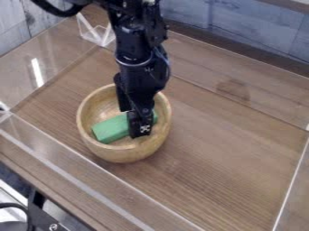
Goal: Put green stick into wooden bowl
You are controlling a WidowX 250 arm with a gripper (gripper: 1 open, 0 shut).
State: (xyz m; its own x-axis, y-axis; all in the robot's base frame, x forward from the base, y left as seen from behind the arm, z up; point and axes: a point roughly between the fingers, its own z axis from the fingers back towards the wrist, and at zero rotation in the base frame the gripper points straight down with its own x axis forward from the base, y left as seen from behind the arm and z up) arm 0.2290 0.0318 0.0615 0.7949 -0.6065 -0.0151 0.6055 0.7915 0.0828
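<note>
The wooden bowl (125, 126) sits on the wood-grain table (229, 153), inside a low clear-walled enclosure (145, 194) that rims the work surface. It is round, light brown and thick-walled, with its rim unbroken all the way round. Inside it lies the green stick (115, 129), a flat bright-green block resting on the bowl's inner floor and slanting up toward the far wall, its near-left end low against the inside of the bowl. Nothing else shows in the bowl. The black arm reaches down from the top of the view, and its gripper (141, 126) points straight down into the bowl's mouth, its tip below rim level and covering the right end of the block. The fingers (145, 124) stand spread rather than pinched, and the stick lies beneath and beside them with no clamp on it; whether a fingertip touches the block cannot be made out, since the dark gripper body hides that end. The table around the bowl carries only reflections from the clear walls.
</note>
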